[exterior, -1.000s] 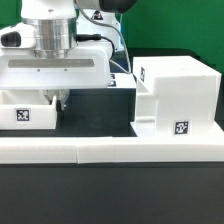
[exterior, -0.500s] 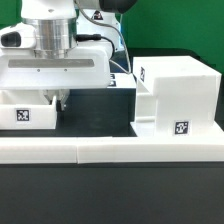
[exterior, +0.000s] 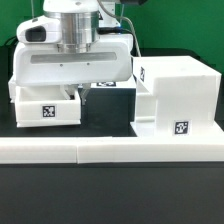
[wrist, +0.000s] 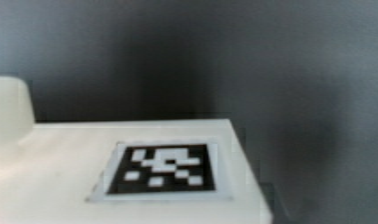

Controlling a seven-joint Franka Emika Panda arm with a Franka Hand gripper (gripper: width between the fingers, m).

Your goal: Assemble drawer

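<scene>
Black counter (exterior: 108, 114): end effector (exterior: 80, 94) is shifting drawer box (exterior: 45, 111) toward exterior view's right, nearing housing (exterior: 178, 90); finger opening hidden, cannot tell.

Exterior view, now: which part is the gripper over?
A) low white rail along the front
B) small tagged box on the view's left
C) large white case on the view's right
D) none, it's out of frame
B: the gripper hangs over the small tagged box at the exterior view's left, clear of the large white case on the right.
</scene>
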